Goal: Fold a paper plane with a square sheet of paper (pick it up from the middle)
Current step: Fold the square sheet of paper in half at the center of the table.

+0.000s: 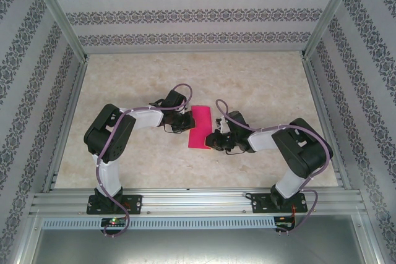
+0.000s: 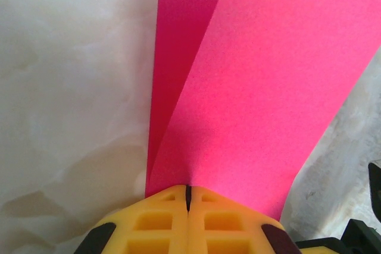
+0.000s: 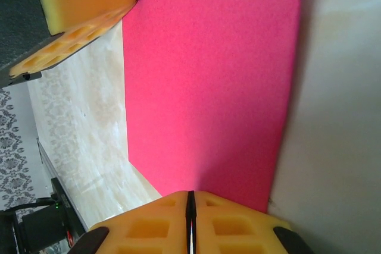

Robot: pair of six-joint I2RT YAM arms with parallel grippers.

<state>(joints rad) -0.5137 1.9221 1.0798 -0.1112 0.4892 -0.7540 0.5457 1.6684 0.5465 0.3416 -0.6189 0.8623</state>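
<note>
Sitting mid-tabletop (image 1: 260, 85) between the two arms, the pink paper sheet (image 1: 200, 127) is folded over (two layers show in the left wrist view). The left gripper (image 2: 187, 190) is clamped on one edge, and the right gripper (image 3: 190, 196) is at the opposite edge.

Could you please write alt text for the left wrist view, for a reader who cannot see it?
The left end effector, its yellow fingers shut, pinches the near edge of a bright magenta-pink sheet of paper. The sheet is folded, a darker layer showing beneath along its left side, over a pale marbled table.
</note>
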